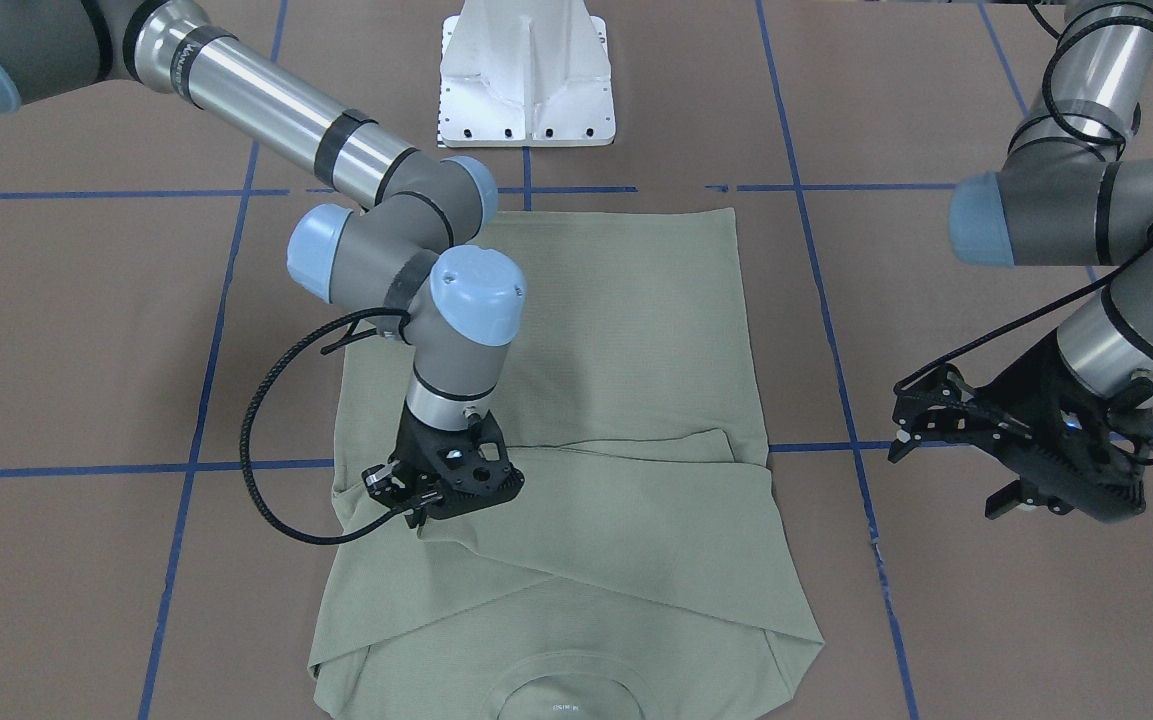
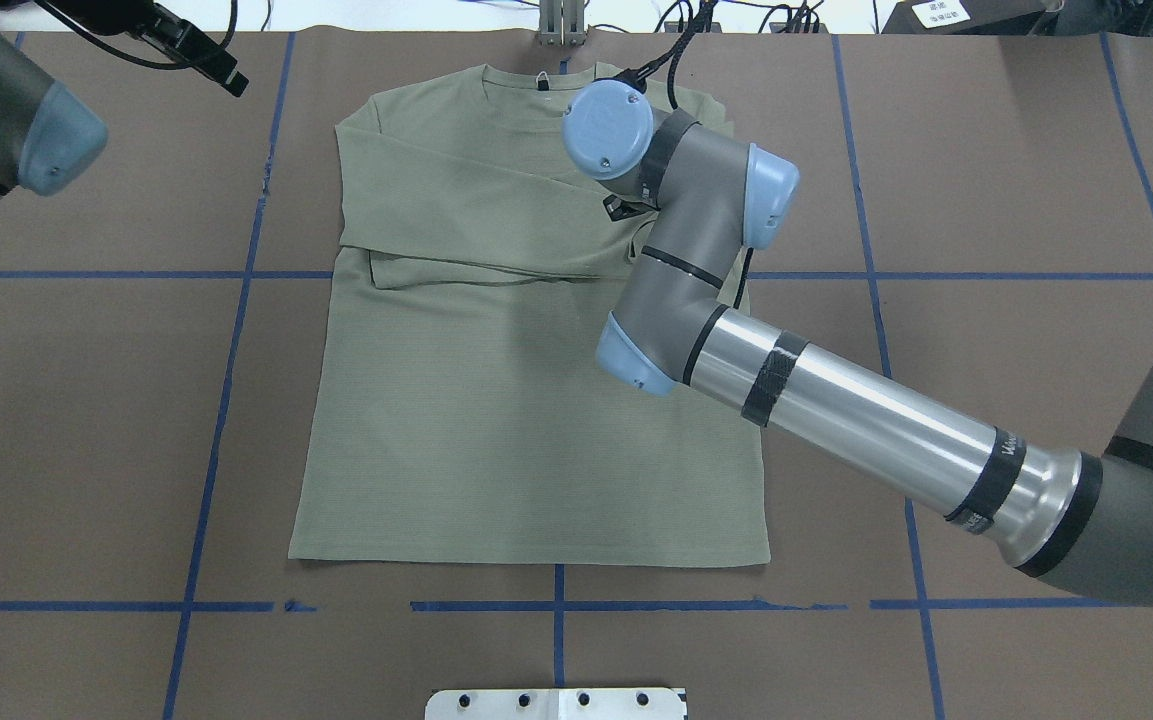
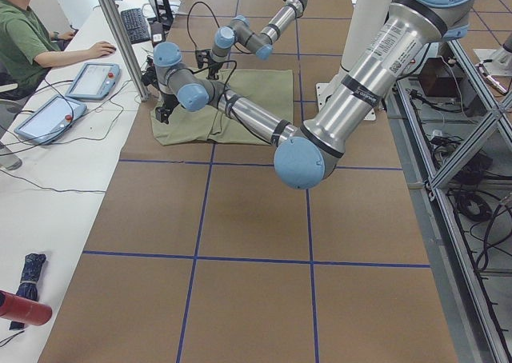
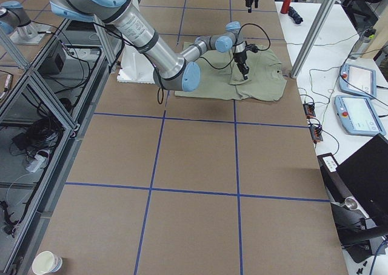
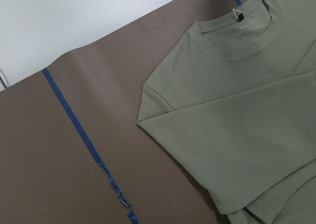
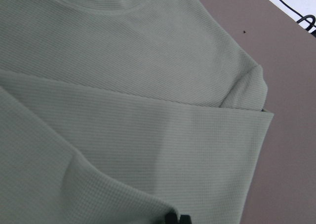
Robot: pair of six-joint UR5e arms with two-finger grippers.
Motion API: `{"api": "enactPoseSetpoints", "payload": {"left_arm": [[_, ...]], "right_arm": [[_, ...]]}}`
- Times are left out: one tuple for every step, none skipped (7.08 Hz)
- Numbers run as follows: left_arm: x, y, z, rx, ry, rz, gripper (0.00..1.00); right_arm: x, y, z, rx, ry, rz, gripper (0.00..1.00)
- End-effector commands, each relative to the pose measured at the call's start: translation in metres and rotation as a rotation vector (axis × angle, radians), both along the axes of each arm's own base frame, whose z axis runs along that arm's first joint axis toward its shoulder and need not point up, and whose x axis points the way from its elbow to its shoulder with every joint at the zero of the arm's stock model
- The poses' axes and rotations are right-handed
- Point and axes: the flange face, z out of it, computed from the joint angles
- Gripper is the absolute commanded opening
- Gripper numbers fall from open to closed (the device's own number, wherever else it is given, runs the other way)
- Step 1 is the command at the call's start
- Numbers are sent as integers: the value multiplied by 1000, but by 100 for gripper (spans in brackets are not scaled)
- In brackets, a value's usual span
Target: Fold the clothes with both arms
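The pale sage-green shirt lies flat on the brown table, neck toward the far edge in the overhead view. Both sleeves are folded across the chest. My right gripper is low on the shirt at the end of the upper sleeve. In the right wrist view its tips stand close together with fabric bunched up at them, shut on the sleeve. My left gripper hovers off the shirt over bare table, its fingers apart and empty. The left wrist view shows the neck and one shoulder and no fingers.
The white base pedestal stands at the robot's edge of the table. Blue tape lines grid the brown surface. A person sits at a side desk with tablets beyond the shirt's neck end.
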Motion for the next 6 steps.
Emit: {"api": "enactPoseSetpoints", "payload": {"left_arm": [[1,0,-2,1,2,2,100],[1,0,-2,0,1,0,100],[1,0,-2,0,1,0,100],[1,0,-2,0,1,0,100],[1,0,-2,1,1,1,100],[0,1,-3,-11,8,-10,100]], "right_arm": [[19,-12,24,17,29,-23,0],[19,-12,26,17,33,-24,2],[17,-11,26,16,30,-25,39],[17,-12,24,33,8,-22,78],[18,-14,22,49,-44,-4,100],[26,-16,15,-62,-209,28,100]]}}
